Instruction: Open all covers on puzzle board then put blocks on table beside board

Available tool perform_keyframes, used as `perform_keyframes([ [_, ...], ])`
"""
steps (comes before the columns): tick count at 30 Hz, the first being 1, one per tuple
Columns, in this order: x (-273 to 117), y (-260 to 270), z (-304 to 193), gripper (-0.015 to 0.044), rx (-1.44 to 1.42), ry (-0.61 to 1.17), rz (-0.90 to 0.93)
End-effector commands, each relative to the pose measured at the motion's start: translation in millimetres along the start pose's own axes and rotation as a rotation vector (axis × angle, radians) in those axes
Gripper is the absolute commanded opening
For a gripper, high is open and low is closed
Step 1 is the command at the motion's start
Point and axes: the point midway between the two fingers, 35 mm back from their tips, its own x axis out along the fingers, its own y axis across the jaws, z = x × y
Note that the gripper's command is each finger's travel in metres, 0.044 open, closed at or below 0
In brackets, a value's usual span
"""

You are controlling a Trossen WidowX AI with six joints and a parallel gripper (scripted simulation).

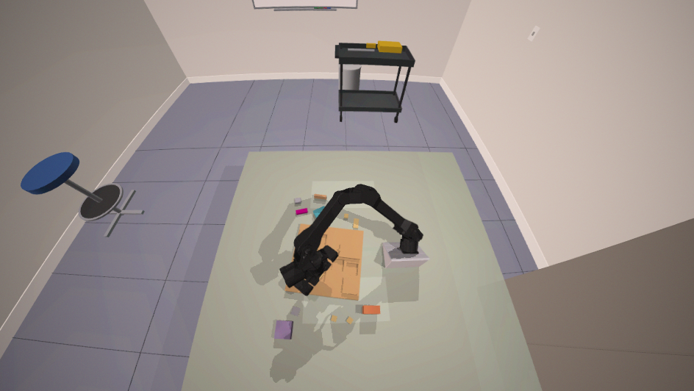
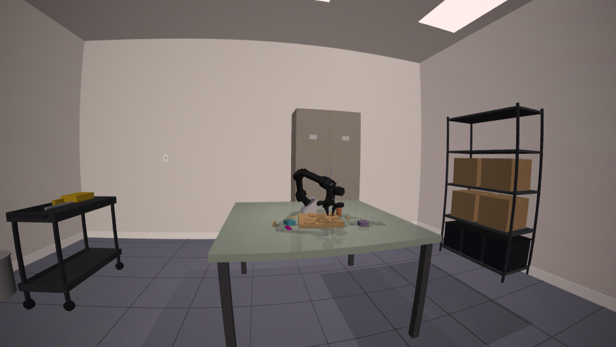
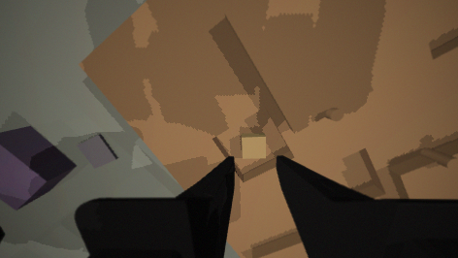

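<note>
The orange-brown puzzle board lies on the table under the arm. A pale yellow block sits in an uncovered well near one board edge. My gripper is open and empty, pointing down above that well, with the block in line with the gap between its fingertips. A long groove runs away from the well, and a round knob stands beyond it. Small pale yellow blocks lie on the table, two before the board and two behind it. The arm hides part of the board in the top view.
A purple block and a flat grey piece lie near the board's corner. An orange block stands in front. Teal and magenta pieces lie behind.
</note>
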Motion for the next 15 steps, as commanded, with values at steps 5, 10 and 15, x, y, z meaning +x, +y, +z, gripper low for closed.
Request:
perform_keyframes([
  [5,8.2,-0.4,0.4,0.0144,-0.005,-0.002,-0.004],
  [10,13.0,-0.4,0.3,0.0144,-0.005,-0.002,-0.004],
  [15,17.8,-0.6,0.2,0.0144,-0.005,-0.003,-0.004],
])
